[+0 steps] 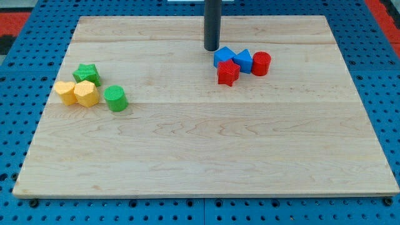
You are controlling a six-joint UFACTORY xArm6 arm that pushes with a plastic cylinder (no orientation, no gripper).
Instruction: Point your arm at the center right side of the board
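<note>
We see our rod coming down from the view's top edge, a little right of the middle, and my tip point(212, 49) rests on the wooden board point(200, 156) close to its far edge. We carry no claw at all, only this straight dark rod, so there is nothing to stand apart or together.

Just to the view's right of my tip and slightly nearer the bottom edge sits a cluster of 4 blocks. The blue block nearest the tip point(222, 56), whose shape we cannot settle, lies just beside the tip; we cannot tell whether they touch. Next to it on the right is a second blue block point(244, 60), a triangular prism, and beyond that a red cylinder point(261, 64). A red star point(228, 72) sits in front of the 2 blue blocks, touching them.

Near the board's left edge is a second group of 4: a green star point(87, 74) toward the top, a yellow block point(64, 92) of unclear shape nearest the left edge, a yellow hexagonal block point(86, 94) pressed against it, and a green cylinder point(115, 99) just to their right.

The center right side of the board, halfway down its right edge, lies well apart from my tip, toward the view's right and bottom. Around the board runs a blue perforated surface point(19, 37).
</note>
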